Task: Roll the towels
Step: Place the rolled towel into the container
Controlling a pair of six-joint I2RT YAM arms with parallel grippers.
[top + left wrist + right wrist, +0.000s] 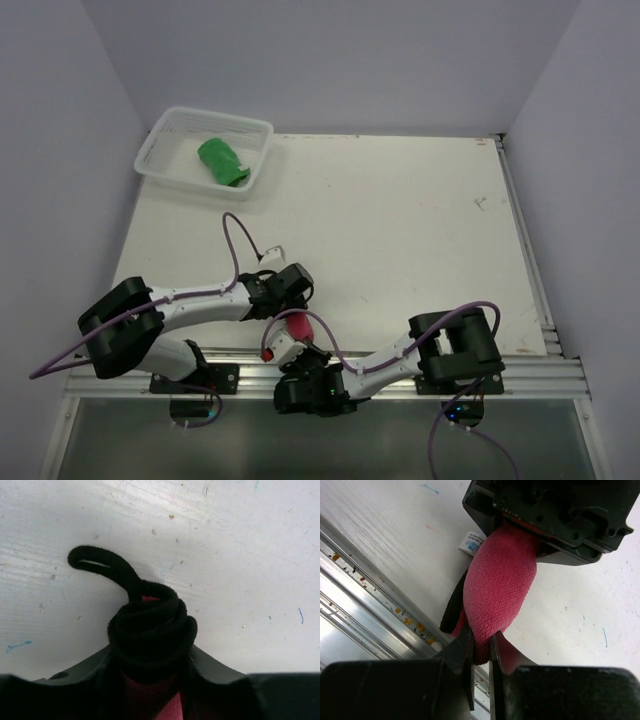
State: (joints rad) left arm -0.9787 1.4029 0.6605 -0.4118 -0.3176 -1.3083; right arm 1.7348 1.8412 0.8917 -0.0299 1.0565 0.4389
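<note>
The red towel (500,590) is a tight roll at 6 o'clock on the worktop (400,230), just inside the metal rail (360,595) at the near edge; it is between the two sets of jaws, and whether it touches the surface I cannot tell. The left jaws sit at 11 o'clock from it and are closing around its far end, not yet gripping it. In the left wrist view that end shows as a dark grey spiral with a sliver of red at its centre; a dark loop (95,562) of cloth sticks out toward 10 o'clock in that view and lies on the worktop. The right jaws, at 6 o'clock from the roll, are almost together and pinch a thin fold at its near end; a flap of red hangs just beside them. A small white label (471,543) shows beside the roll near the left jaws. The green towel (222,162), rolled, lies in the white basket (160,165) at 11 o'clock on the worktop, well apart from both arms; a purple cable (232,235) arches over the left arm (190,305).
</note>
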